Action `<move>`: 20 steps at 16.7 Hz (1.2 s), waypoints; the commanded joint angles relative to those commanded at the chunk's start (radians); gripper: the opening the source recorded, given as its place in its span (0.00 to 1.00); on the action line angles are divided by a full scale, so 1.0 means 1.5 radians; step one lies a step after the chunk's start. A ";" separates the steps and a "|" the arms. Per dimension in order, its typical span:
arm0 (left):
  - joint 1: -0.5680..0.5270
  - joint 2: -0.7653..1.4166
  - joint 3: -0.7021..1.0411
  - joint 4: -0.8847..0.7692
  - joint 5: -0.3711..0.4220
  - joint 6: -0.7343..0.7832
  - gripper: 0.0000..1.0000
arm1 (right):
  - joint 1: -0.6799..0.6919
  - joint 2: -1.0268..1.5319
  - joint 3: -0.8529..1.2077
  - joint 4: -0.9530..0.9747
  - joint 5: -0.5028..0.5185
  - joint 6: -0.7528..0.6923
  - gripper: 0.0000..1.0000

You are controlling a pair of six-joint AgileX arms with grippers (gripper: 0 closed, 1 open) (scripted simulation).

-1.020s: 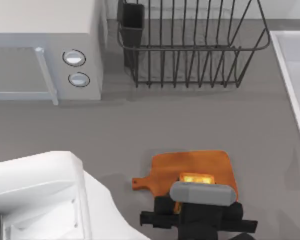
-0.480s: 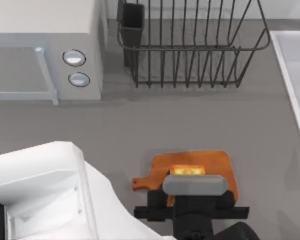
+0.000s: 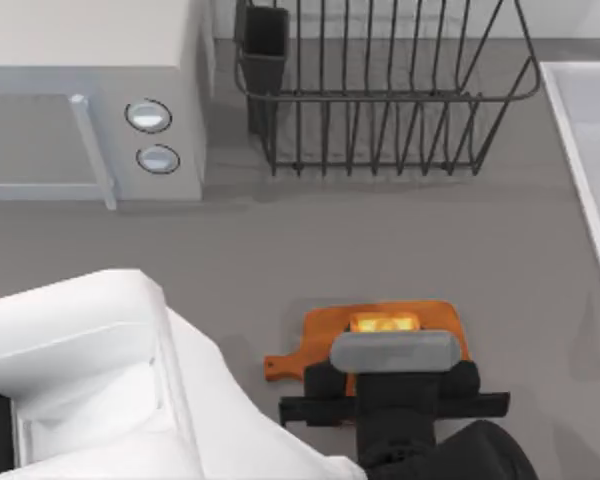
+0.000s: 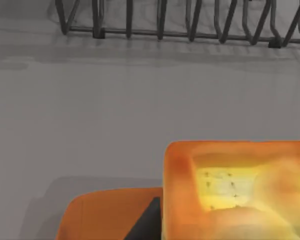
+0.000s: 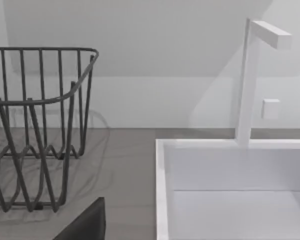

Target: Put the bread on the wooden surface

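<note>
Bread: the bread (image 3: 384,323) sits over the far part of the wooden surface (image 3: 320,328), partly under the left arm's wrist; in the left wrist view it looms large (image 4: 230,185) with the board (image 4: 105,215) beneath.
Left gripper: the left gripper (image 3: 385,345) is over the board, apparently grasping the bread; whether the slice rests on the wood or hangs just above it, I cannot tell.
Right arm: parked off to the right, its camera facing the sink (image 5: 162,190) and the faucet (image 5: 247,75); I cannot tell the state of its gripper.
Risk: the bread lies near the board's far edge, so a release with any forward drift could likely tip it onto the grey worktop (image 3: 380,250); a drop from height might make it bounce.
Surroundings: the wire dish rack (image 3: 380,90) and microwave (image 3: 90,100) stand well apart at the back; nothing blocks the board.
</note>
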 joint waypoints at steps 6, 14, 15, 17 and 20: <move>0.030 0.024 0.011 0.078 0.022 0.047 0.00 | 0.000 0.000 0.000 0.000 0.000 0.000 1.00; 0.053 0.075 -0.004 0.114 0.039 0.088 0.00 | 0.000 0.000 0.000 0.000 0.000 0.000 1.00; 0.053 0.075 -0.004 0.114 0.039 0.088 0.00 | 0.000 0.000 0.000 0.000 0.000 0.000 1.00; 0.053 0.075 -0.004 0.114 0.039 0.088 0.00 | 0.000 0.000 0.000 0.000 0.000 0.000 1.00; 0.053 0.075 -0.004 0.114 0.039 0.088 0.15 | 0.000 0.000 0.000 0.000 0.000 0.000 1.00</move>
